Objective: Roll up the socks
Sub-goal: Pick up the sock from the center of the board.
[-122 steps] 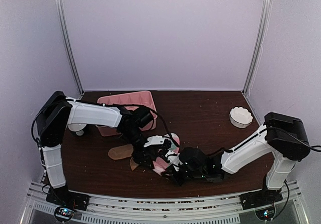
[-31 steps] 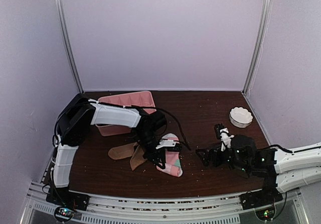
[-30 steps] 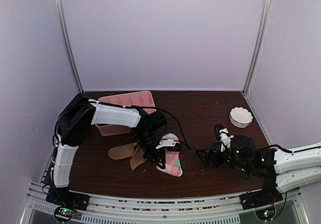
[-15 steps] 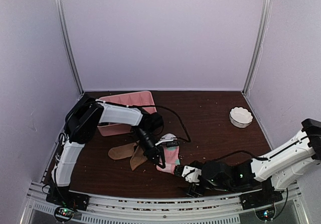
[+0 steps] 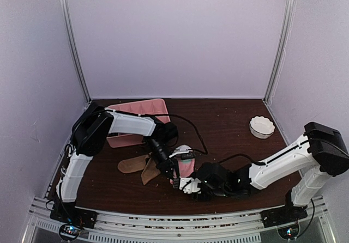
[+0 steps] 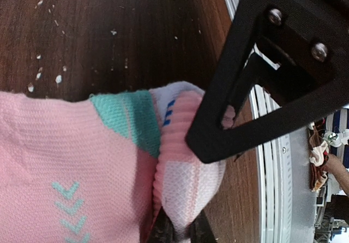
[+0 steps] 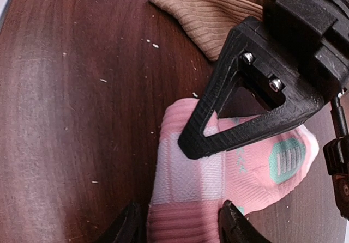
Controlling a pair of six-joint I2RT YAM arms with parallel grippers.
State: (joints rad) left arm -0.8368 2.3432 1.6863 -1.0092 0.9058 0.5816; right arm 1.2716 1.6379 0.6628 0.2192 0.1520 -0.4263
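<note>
The pink socks [image 5: 187, 165] with white and mint patches lie at the table's front middle. My left gripper [image 5: 174, 174] is shut on a fold at their near end; in the left wrist view its tips [image 6: 182, 233] pinch the white patch of the pink socks [image 6: 82, 161]. My right gripper [image 5: 188, 184] comes in low from the right. In the right wrist view it [image 7: 180, 213] stands open, one finger on each side of the ribbed cuff end of the pink socks [image 7: 218, 188], with the left gripper's black finger [image 7: 240, 134] just beyond. The tan socks [image 5: 132, 165] [image 7: 207, 14] lie flat to the left.
A pink divided tray [image 5: 139, 110] stands at the back left behind the left arm. A white scalloped bowl [image 5: 262, 127] sits at the back right. The table's front edge with its metal rail [image 6: 272, 161] is close to the socks. Pale crumbs dot the dark wood.
My right arm has swung in from the table's right side to the pink socks' near end, and its jaws are closing around the cuff. The left gripper has shut on the fold.
</note>
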